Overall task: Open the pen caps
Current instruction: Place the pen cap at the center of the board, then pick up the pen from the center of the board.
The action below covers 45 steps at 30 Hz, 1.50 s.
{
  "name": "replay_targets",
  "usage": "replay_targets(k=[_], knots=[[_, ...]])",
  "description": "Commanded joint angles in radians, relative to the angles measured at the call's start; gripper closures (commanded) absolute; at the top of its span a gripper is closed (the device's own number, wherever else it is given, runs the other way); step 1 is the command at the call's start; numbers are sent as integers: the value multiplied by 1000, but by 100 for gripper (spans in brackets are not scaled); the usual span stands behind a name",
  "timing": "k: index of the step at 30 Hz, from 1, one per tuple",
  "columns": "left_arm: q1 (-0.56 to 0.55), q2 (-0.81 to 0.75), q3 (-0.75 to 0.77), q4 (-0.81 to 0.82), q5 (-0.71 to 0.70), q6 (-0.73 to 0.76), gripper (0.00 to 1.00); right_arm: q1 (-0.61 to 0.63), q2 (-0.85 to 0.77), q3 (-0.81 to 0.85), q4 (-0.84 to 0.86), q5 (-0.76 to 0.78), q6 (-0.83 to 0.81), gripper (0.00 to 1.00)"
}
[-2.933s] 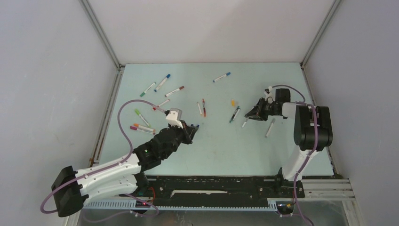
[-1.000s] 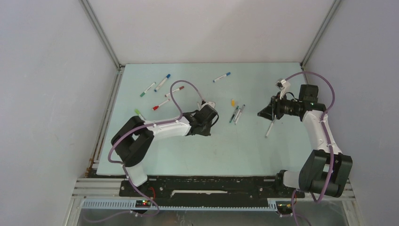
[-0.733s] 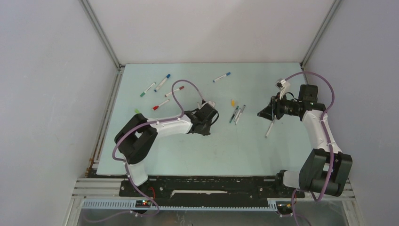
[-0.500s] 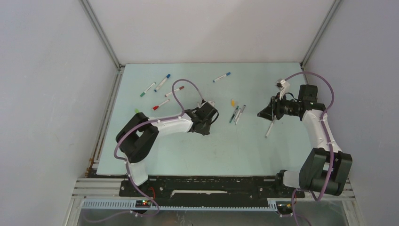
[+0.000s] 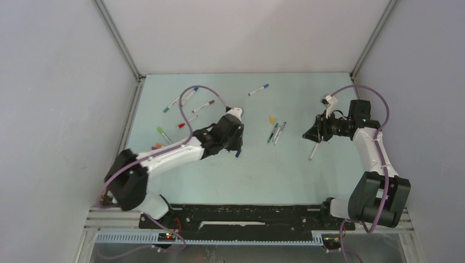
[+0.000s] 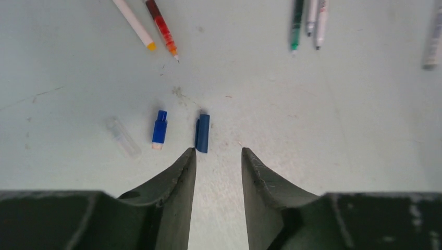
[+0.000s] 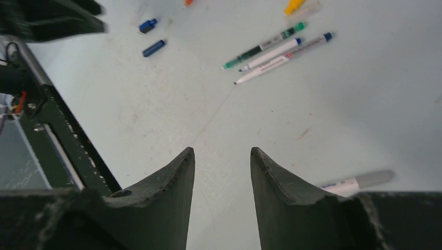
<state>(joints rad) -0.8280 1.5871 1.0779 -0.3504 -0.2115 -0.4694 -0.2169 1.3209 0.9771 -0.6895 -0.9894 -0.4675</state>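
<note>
**A:** anyone spot the loose caps?

**B:** yep, dark blue cap (image 6: 202, 133) lies flat mid-frame in the left wrist view, with a shorter blue cap (image 6: 159, 126) just left of it. In the top view, an orange cap (image 5: 271, 118) sits alone right of centre.

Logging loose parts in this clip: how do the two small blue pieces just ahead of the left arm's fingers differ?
The navy cap is darker and a plain, even-width bar. The bright blue stub is lighter, stepped to a narrower far end, with a white near end. The navy cap lies almost at the tip of one of the fingers; the bright blue stub sits further aside. Both lie loose on the table, apart, roughly parallel, on no pen.
</note>
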Motion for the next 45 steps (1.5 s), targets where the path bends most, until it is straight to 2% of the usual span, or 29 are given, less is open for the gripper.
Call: replay_targets(k=[1, 8, 14, 19, 23, 33, 43, 45], knots=[[5, -235, -162, 159, 24, 9, 56, -20, -23, -8, -13, 105, -42, 54], [5, -543, -380, 288, -62, -25, 29, -36, -1, -50, 93, 311, 112, 54], [5, -682, -487, 329, -101, -51, 8, -34, 72, -51, 143, 452, 236, 52], [7, -732, -547, 378, -101, -74, 6, -22, 126, -51, 175, 568, 338, 52], [7, -746, -557, 375, -112, -71, 6, -11, 163, -41, 169, 603, 393, 53], [6, -759, -573, 384, -122, -76, 6, 22, 310, 13, 89, 705, 410, 57], [7, -754, -573, 387, -114, -78, 6, 89, 367, 19, 91, 800, 395, 60], [6, -754, -573, 387, -113, -77, 6, 100, 380, 24, 86, 823, 387, 64]])
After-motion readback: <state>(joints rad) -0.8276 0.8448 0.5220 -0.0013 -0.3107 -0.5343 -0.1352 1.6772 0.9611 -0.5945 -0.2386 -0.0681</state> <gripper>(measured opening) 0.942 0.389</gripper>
